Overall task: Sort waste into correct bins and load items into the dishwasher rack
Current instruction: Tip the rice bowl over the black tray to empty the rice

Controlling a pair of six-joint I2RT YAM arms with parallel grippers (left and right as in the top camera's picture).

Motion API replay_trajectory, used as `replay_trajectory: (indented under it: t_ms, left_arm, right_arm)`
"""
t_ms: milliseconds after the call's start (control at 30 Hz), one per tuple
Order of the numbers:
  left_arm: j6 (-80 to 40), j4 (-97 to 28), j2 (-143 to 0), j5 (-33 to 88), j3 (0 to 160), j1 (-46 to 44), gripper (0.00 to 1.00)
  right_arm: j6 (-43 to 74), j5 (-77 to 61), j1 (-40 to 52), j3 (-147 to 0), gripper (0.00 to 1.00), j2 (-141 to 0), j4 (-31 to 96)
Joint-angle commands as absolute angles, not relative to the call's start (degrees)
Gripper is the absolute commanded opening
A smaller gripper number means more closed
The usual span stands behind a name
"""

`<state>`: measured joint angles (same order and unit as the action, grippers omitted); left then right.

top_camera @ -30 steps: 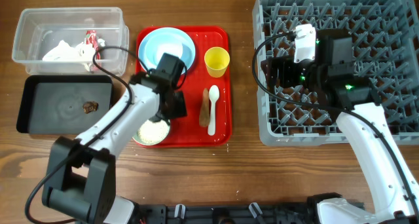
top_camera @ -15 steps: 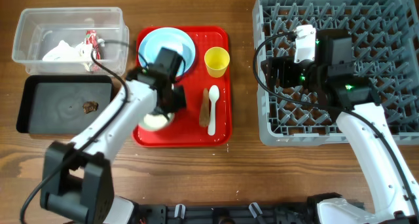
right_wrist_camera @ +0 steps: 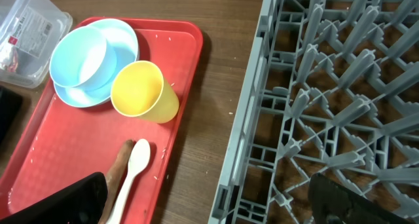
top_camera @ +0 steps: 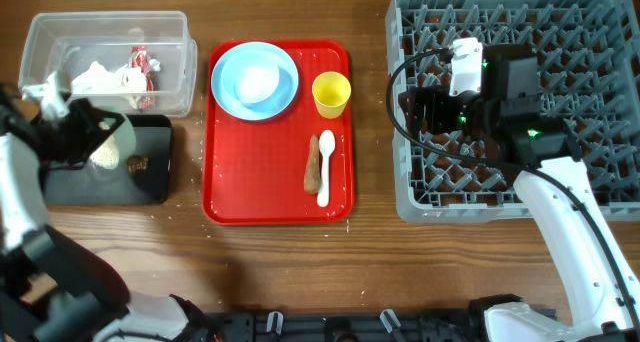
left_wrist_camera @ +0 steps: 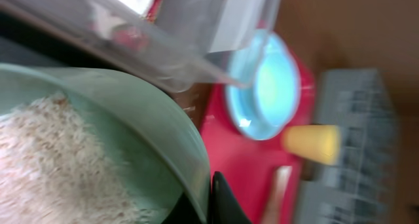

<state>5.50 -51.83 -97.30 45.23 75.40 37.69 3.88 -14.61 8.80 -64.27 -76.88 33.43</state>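
Note:
My left gripper (top_camera: 88, 140) is shut on the rim of the pale green bowl (top_camera: 108, 148), holding it above the black tray (top_camera: 70, 177). In the left wrist view the bowl (left_wrist_camera: 131, 119) holds white rice (left_wrist_camera: 52, 165), with one dark finger (left_wrist_camera: 221, 199) against its rim. A brown lump (top_camera: 137, 163) lies in the black tray. The clear tub (top_camera: 60, 32) holds tissue (top_camera: 95, 79) and a wrapper (top_camera: 141, 62). My right gripper (right_wrist_camera: 209, 201) hangs open and empty over the left edge of the dishwasher rack (top_camera: 590, 42).
The red tray (top_camera: 250, 182) carries the blue plate (top_camera: 230, 57) with a small blue bowl (top_camera: 256, 82) on it, a yellow cup (top_camera: 331, 92), a white spoon (top_camera: 325, 167) and an orange-brown stick (top_camera: 312, 164). Rice grains are scattered on the tray.
My left gripper closed on the green bowl's rim, lifted it off the red tray and carried it left to above the black tray. The right arm has not moved.

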Motion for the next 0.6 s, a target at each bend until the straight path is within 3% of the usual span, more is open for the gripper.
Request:
replay_trajectory:
  t_ms: [0,167,567]
  left_arm:
    - [10.17,-52.01,-105.23,71.20,75.70,45.12,0.04]
    - [10.11,-53.34,-115.26,89.62,75.68,52.36,0.04]
    - [0.58,-61.36,-116.03,90.37,75.70,53.65,0.04]
  right_arm:
    - [4.67,-15.55,8.80,-65.12,1.00,-77.43,33.39]
    - [4.64,-15.55,8.80,-65.12,1.00,-77.43,33.47]
    - [4.67,-15.55,8.80,-65.12,1.00,-77.43,33.43]
